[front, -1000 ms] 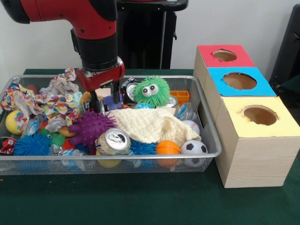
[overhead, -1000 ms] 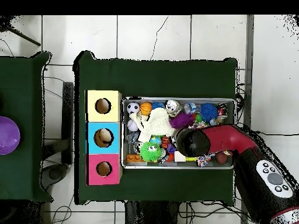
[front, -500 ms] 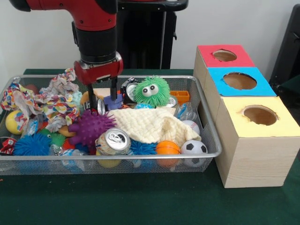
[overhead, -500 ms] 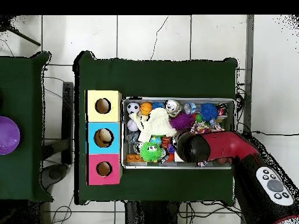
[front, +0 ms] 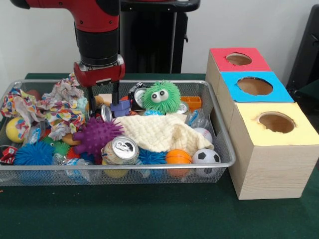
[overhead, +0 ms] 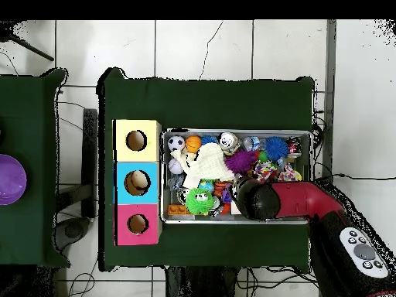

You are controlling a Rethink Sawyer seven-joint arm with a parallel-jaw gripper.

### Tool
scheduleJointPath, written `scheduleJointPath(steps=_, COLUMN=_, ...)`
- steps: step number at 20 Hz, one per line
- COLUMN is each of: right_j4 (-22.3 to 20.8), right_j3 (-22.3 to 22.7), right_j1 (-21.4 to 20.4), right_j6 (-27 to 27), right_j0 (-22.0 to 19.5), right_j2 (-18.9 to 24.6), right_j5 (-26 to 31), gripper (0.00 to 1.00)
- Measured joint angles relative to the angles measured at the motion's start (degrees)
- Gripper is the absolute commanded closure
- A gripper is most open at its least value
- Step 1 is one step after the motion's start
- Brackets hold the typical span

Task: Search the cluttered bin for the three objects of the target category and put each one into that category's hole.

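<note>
Lowered claw hangs in wire-mesh bin.

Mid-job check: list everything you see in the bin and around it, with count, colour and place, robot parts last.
wire bin: 1, silver, on the green table
sorting boxes: 3, red, blue and yellow tops, one hole each, beside the bin
fuzzy toy: 1, green, googly eyes, bin's far side
knit cloth: 1, cream, centre
spiky ball: 1, purple, beside the cloth
cans: several, silver, front and farther back
soccer ball: 1, black and white, front corner
orange ball: 1, next to it
patterned rags: multicoloured heap at one end
end effector: black fingers, open, lowered into the clutter
</note>
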Motion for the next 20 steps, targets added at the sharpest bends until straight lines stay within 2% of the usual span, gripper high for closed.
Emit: scheduleJointPath(steps=20, right_j4=3.72, right_j3=-0.11, right_j1=-0.28, right_j6=0.00, right_j0=4.91, right_j2=-5.36, right_j5=-0.01, gripper=0.00)
